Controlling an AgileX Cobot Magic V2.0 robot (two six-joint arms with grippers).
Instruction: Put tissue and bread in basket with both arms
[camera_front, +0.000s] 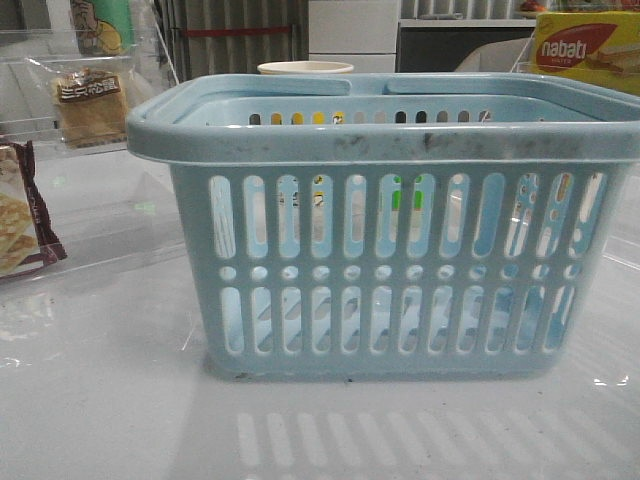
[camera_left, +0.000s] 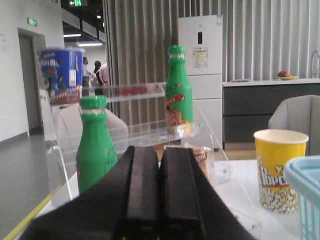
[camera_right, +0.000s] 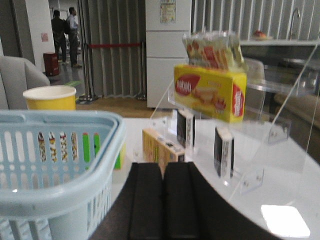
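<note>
Right up close, the big blue basket (camera_front: 400, 240) sits in the middle of the white counter (camera_front: 100, 400). Far back on the left, the bread (camera_front: 88, 102) stands in its clear packet on a see-through shelf (camera_front: 30, 130), well apart from the basket. Black tissue packs (camera_right: 223, 151) stand upright on the shelf at the right, under the yellow box (camera_right: 210, 91). Left claw (camera_left: 159, 200) has its fingers pressed together, holding nothing. Right claw (camera_right: 162, 205) is pressed together too, beside the basket.

Popcorn cup (camera_left: 280, 170) on counter, green bottles (camera_left: 178, 90), nabati box (camera_right: 210, 91) on clear shelves (camera_left: 140, 95)
</note>
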